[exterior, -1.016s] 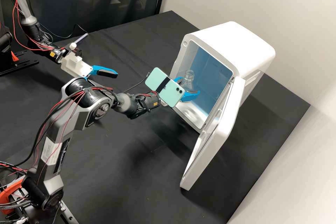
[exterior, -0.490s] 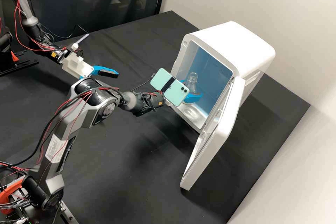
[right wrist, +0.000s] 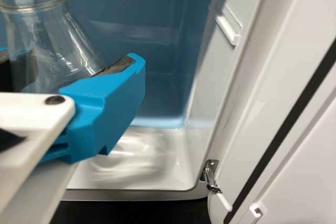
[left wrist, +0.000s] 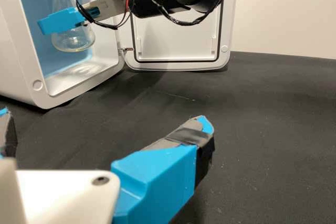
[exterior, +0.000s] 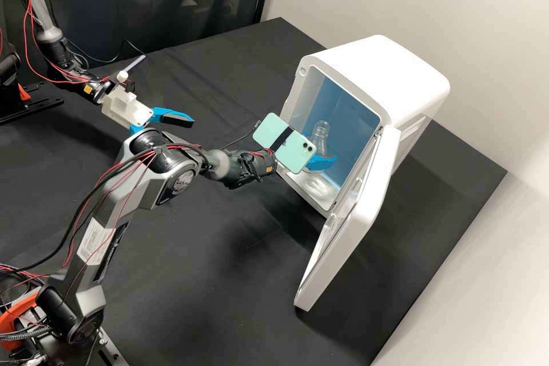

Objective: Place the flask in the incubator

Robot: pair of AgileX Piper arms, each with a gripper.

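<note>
The flask (exterior: pixel 322 135) is held upright, clenched by the right gripper (exterior: pixel 318 161) inside the incubator (exterior: pixel 389 77), seemingly for setting down; the left gripper (exterior: pixel 170 119) is parked aside, unclenched

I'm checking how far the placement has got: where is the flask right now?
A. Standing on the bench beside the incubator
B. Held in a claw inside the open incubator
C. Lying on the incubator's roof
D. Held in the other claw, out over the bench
B: the right claw grips the flask inside the incubator, whose door hangs open.
</note>
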